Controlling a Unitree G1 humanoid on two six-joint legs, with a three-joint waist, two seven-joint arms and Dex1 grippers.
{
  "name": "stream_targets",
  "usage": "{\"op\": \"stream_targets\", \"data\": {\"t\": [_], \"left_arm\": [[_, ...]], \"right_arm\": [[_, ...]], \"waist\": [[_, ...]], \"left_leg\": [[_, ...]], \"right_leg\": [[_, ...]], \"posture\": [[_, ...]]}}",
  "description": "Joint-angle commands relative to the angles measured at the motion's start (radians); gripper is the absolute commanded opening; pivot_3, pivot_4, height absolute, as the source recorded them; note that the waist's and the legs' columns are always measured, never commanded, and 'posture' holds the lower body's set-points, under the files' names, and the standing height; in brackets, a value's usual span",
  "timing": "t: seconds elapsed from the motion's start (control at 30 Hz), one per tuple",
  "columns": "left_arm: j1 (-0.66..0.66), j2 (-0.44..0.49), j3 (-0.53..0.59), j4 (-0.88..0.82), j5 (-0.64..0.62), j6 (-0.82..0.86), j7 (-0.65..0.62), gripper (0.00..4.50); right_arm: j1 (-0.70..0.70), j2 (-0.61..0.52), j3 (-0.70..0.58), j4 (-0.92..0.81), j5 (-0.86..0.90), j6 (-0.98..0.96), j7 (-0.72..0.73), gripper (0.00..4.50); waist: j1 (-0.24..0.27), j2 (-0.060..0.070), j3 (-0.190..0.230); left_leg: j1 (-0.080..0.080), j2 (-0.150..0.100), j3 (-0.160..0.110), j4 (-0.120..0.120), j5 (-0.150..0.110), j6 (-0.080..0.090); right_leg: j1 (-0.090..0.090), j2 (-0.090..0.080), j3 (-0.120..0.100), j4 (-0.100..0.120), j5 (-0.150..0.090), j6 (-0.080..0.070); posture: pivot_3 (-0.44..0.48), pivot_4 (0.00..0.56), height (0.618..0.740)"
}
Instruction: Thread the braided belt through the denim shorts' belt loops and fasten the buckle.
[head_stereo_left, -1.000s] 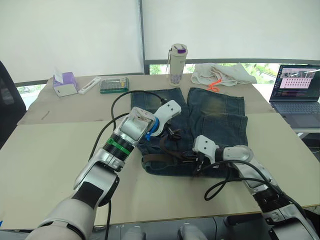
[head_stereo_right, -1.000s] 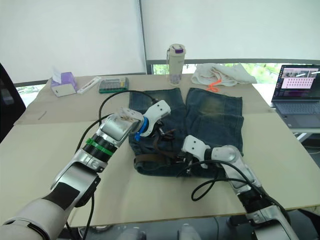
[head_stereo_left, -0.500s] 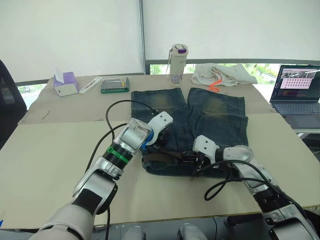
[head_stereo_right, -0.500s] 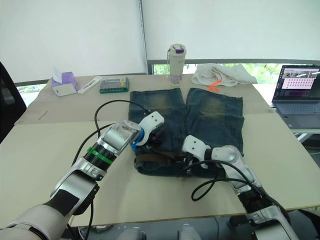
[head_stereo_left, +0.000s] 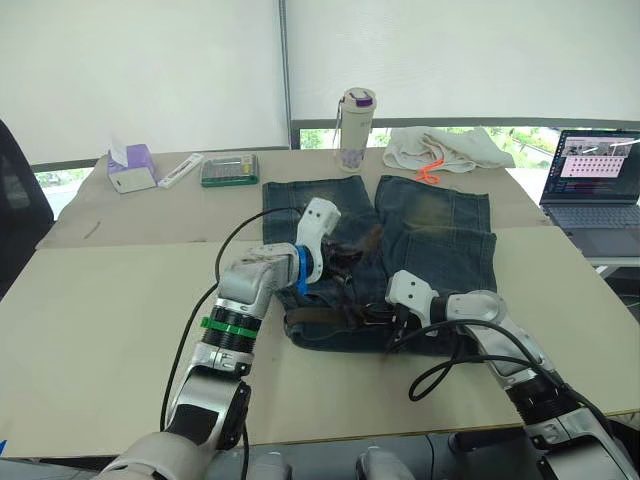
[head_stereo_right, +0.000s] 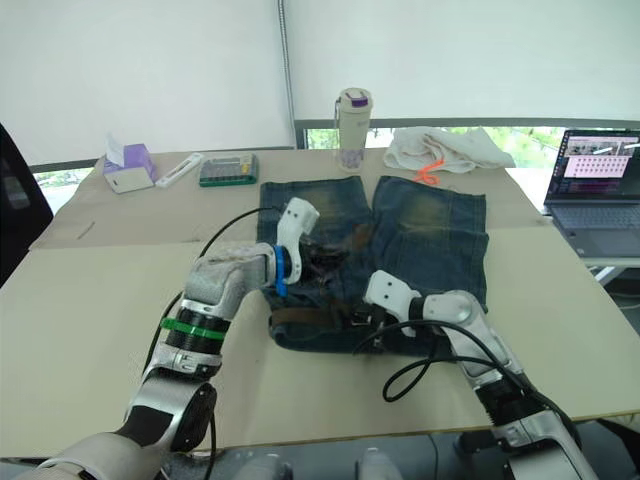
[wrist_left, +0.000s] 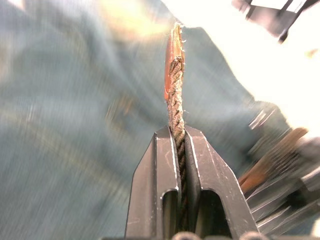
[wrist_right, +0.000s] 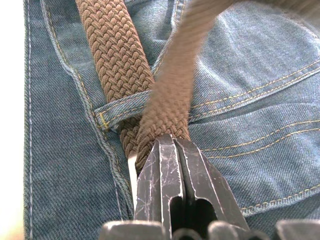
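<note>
2 grippers, left (wrist_left: 176, 131) and right (wrist_right: 172, 145), are being kept clamped on the braided belt (wrist_right: 112, 65); overtension risks stripping it from the belt loops (wrist_right: 120, 111)

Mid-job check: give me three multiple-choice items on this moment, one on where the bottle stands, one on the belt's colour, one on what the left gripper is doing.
1. Where does the water bottle stand?
A. at the table's far edge, beyond the denim shorts
B. on the laptop
C. beside the tissue box

2. What colour is the braided belt?
A. black
B. brown
C. white

3. What state is the left gripper in?
A. open above the cloth
B. shut on nothing
C. shut on the belt

Answers:
1. A: it stands just past the shorts' leg hems, by the window.
2. B: the right wrist view shows the brown weave passing under a belt loop.
3. C: the left wrist view shows the strap pinched between its two fingers.
</note>
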Motion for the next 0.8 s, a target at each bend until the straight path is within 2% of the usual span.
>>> {"op": "stream_targets", "data": {"t": [0.03, 0.1, 0.27, 0.43, 0.6, 0.8], "left_arm": [[0.036, 0.021, -0.003, -0.099, -0.068, 0.001, -0.042, 0.03], [0.046, 0.021, 0.004, -0.120, -0.096, 0.010, -0.045, 0.03], [0.036, -0.027, 0.128, -0.187, -0.244, 0.004, -0.019, 0.03], [0.024, -0.028, 0.174, -0.208, -0.348, 0.011, -0.009, 0.03], [0.040, -0.019, 0.155, -0.232, -0.395, 0.014, -0.012, 0.03], [0.109, 0.011, 0.053, -0.246, -0.327, -0.033, -0.016, 0.03]], "right_arm": [[0.048, -0.016, 0.064, 0.081, -0.057, 0.060, 0.009, 0.00], [0.050, -0.016, 0.065, 0.078, -0.057, 0.062, 0.010, 0.00], [0.059, -0.026, 0.069, 0.064, -0.057, 0.072, 0.017, 0.00], [0.061, -0.028, 0.074, 0.060, -0.058, 0.075, 0.021, 0.00], [0.059, -0.029, 0.077, 0.065, -0.062, 0.071, 0.021, 0.00], [0.067, -0.019, -0.008, -0.002, 0.012, 0.097, -0.001, 0.00]], "waist": [[-0.001, 0.000, 0.000], [0.000, 0.000, 0.000], [0.001, 0.000, 0.000], [-0.001, 0.000, 0.000], [-0.001, 0.000, 0.000], [0.001, 0.000, 0.000]], "left_leg": [[0.000, 0.000, 0.000, 0.000, 0.000, 0.000], [0.000, 0.000, 0.000, 0.000, 0.000, 0.000], [0.000, 0.000, 0.000, 0.000, 0.000, 0.000], [0.000, 0.000, 0.000, 0.000, 0.000, 0.000], [0.000, 0.000, 0.000, 0.000, 0.000, 0.000], [0.000, 0.000, 0.000, 0.000, 0.000, 0.000]], "right_leg": [[0.000, 0.000, 0.000, 0.000, 0.000, 0.000], [0.000, 0.000, 0.000, 0.000, 0.000, 0.000], [0.000, 0.000, 0.000, 0.000, 0.000, 0.000], [0.000, 0.000, 0.000, 0.000, 0.000, 0.000], [0.000, 0.000, 0.000, 0.000, 0.000, 0.000], [0.000, 0.000, 0.000, 0.000, 0.000, 0.000]], "posture": [[0.000, 0.150, 0.740], [0.000, 0.150, 0.740], [0.000, 0.150, 0.740], [0.000, 0.150, 0.740], [0.000, 0.150, 0.740], [0.000, 0.150, 0.740]]}}
